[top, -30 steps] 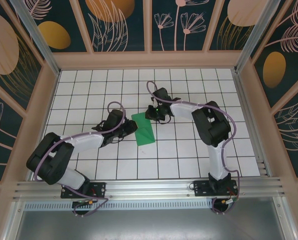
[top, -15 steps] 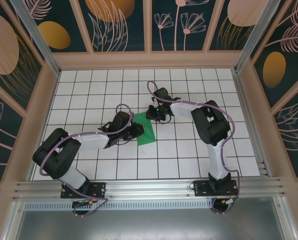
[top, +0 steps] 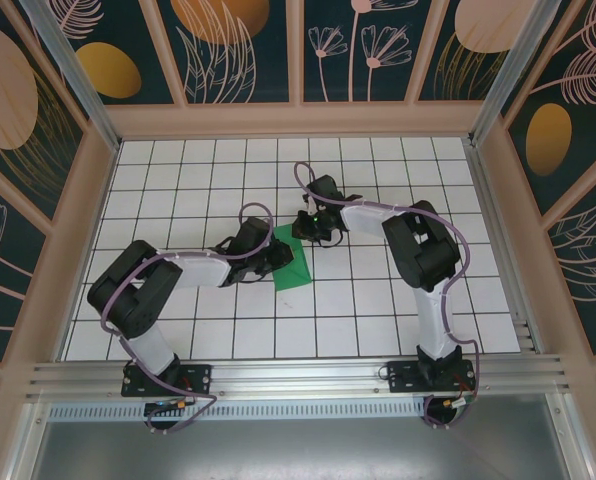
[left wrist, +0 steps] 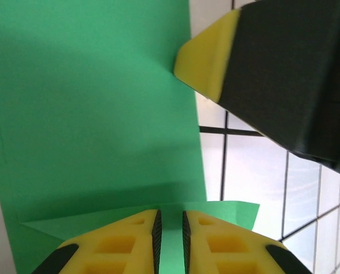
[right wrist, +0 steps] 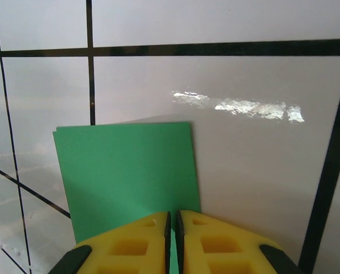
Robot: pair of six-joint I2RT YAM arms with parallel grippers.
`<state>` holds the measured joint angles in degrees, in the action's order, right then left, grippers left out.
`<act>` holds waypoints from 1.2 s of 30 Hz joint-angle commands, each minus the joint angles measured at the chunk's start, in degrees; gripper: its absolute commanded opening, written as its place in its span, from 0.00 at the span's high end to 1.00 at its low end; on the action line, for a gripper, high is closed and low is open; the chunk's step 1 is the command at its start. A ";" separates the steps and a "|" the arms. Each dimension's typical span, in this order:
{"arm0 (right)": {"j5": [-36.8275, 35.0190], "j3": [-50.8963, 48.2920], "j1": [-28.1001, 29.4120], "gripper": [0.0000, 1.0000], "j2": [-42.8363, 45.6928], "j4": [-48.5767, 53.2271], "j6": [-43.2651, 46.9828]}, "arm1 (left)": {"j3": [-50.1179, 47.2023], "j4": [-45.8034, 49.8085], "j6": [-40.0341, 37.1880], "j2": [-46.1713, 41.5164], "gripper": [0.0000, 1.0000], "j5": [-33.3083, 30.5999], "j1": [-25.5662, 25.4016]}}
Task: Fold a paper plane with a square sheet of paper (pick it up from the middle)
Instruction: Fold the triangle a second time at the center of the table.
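The square sheet of paper (top: 297, 270) lies on the white grid table, folded into a bright green oblong. My left gripper (top: 277, 256) rests on its left part. In the left wrist view the paper (left wrist: 101, 103) spreads ahead, and a lighter green flap (left wrist: 233, 212) runs under the left gripper (left wrist: 170, 214), whose jaws stand a narrow slit apart. My right gripper (top: 307, 229) is slightly open, tips down on the paper's far right corner. Its yellow fingertip (left wrist: 207, 60) touches the paper's edge. In the right wrist view the paper (right wrist: 124, 171) reaches under the right gripper (right wrist: 173, 214).
Low wooden walls (top: 493, 200) ring the tiled table (top: 378, 320) on three sides. A metal rail (top: 298, 375) with both arm bases runs along the near edge. The right arm's elbow (top: 423, 250) stands over the right half; open tiles lie at the front and the back left.
My left arm has swung to the right, carrying its gripper from beside the paper onto the paper's left part, with its jaws a little closer together. The right arm and the paper have stayed put.
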<state>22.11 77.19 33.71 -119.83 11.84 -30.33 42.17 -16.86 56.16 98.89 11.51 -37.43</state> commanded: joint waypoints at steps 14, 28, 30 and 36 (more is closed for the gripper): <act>0.83 -2.19 0.05 0.85 -1.00 1.59 1.41 | 2.21 1.68 0.54 2.78 0.81 -3.89 -0.28; 3.53 -8.03 -1.92 0.81 12.83 -0.48 4.43 | 1.51 4.12 0.70 3.31 0.81 -5.33 -0.23; 3.88 -11.71 -1.99 0.80 15.62 -0.40 5.06 | 1.51 4.12 0.75 3.33 0.81 -5.36 -0.24; 7.27 -21.02 -1.44 0.80 20.62 -0.28 6.92 | 1.51 4.21 1.15 3.68 0.81 -5.56 -0.27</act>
<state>26.65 59.11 31.94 -100.25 10.57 -25.52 43.20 -15.40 56.47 101.10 7.42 -37.52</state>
